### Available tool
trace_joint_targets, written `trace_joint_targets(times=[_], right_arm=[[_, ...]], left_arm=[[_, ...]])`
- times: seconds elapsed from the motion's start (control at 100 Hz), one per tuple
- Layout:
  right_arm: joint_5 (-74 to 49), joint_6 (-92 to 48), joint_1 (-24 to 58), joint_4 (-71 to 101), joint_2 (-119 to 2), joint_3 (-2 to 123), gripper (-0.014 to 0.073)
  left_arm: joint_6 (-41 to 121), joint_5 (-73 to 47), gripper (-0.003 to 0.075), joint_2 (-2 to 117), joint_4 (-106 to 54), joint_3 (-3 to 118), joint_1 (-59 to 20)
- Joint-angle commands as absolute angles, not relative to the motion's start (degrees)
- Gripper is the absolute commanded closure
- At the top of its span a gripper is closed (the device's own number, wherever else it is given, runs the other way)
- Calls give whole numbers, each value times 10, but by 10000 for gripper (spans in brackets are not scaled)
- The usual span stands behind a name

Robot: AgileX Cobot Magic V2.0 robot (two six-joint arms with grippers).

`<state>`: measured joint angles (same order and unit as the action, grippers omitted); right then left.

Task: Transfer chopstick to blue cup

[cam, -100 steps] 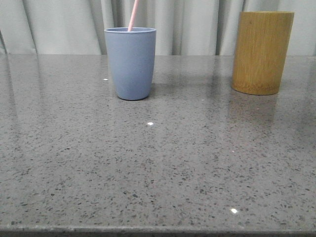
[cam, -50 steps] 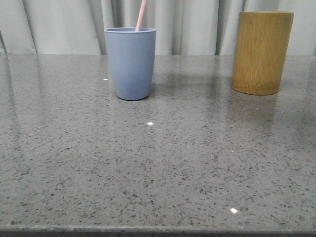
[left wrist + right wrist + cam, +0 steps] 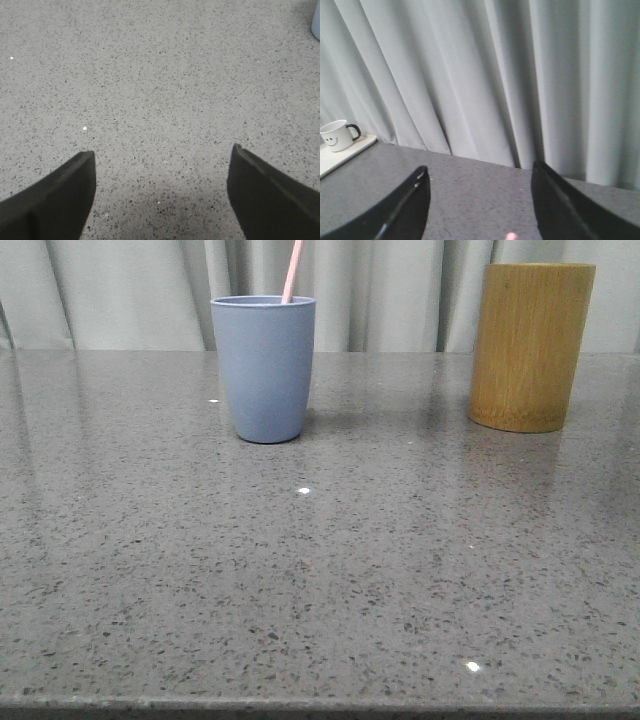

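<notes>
The grey-blue cup (image 3: 264,367) stands upright at the table's back left. A pale pink chopstick (image 3: 293,270) rises out of it, leaning against the right part of the rim; only its upper end shows. Neither gripper shows in the front view. My left gripper (image 3: 162,150) is open and empty over bare table, with an edge of the blue cup (image 3: 316,25) at a corner of its view. My right gripper (image 3: 480,165) is open and empty, facing the curtain; the pink chopstick tip (image 3: 510,236) shows just below, between its jaws.
A tall yellow-brown bamboo holder (image 3: 531,345) stands at the back right. A white mug with a smiley face (image 3: 336,135) sits on a pale tray (image 3: 350,152) in the right wrist view. A grey curtain (image 3: 400,290) hangs behind the speckled grey table (image 3: 320,580).
The chopstick's upper end has swung to the right across the cup's mouth, from the middle of the rim to its right part. The cups have not moved.
</notes>
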<state>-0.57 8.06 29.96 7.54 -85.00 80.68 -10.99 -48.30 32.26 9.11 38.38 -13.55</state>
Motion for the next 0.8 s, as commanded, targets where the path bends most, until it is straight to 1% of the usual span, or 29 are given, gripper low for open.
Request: trace_joint_targets(times=[0.0, 0.19, 0.33, 0.57, 0.79], right_arm=[[-42, 43, 267, 68, -785, 828, 138], [-220, 30, 181, 23, -709, 827, 139], [-299, 30, 138, -46, -648, 801, 139], [-315, 30, 98, -74, -510, 671, 139], [-327, 55, 97, -74, -377, 519, 139]], left_arm=[[-117, -448, 185, 324, 97, 398, -134], [-117, -448, 185, 324, 97, 398, -134], [-117, -448, 185, 324, 97, 398, -134], [-117, -448, 185, 324, 96, 398, -134], [-117, -448, 185, 324, 96, 398, -134]])
